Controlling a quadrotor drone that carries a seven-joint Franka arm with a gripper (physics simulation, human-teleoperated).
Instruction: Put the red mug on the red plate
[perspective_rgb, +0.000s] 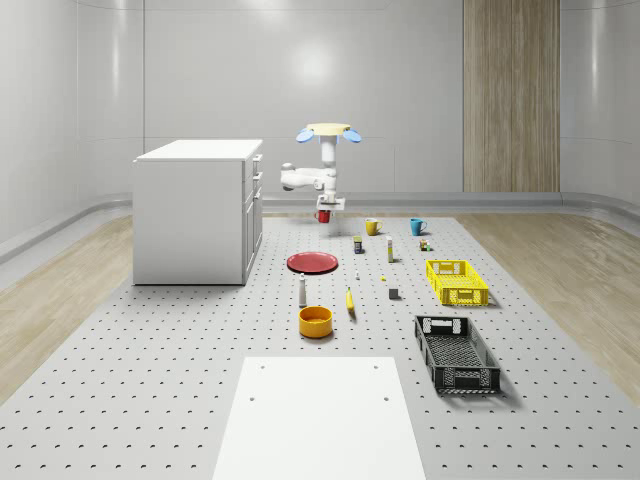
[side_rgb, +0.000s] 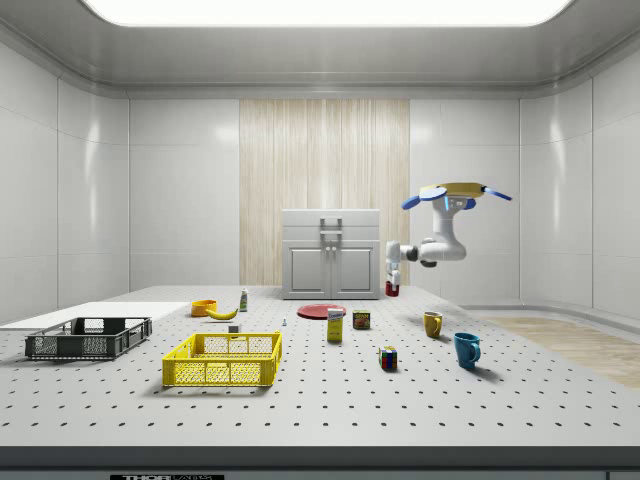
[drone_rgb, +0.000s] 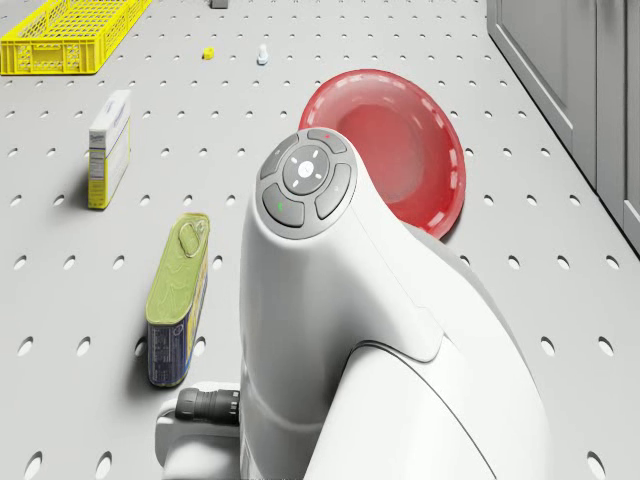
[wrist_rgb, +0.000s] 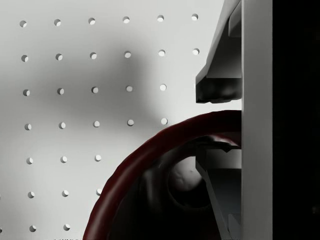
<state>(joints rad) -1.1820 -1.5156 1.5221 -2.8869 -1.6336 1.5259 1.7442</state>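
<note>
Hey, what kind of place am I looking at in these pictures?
Most likely a simulated indoor robotics test room: a large perforated floor plate strewn with small props, such as a yellow crate and a red plate, and a white cabinet. The drone hovers beside the cabinet, gripper holding a red mug.

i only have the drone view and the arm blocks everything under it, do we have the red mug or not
observer: Yes. In the wrist view the fingers clamp the red mug by its rim, one inside and one outside.
operator: is it off the floor
observer: Yes. In the side view the mug hangs in the air, held out from the hovering drone, clear of the perforated floor.
operator: over the plate yet
observer: Not yet. In the side view it hangs to the right of the red plate, not above it.
</note>
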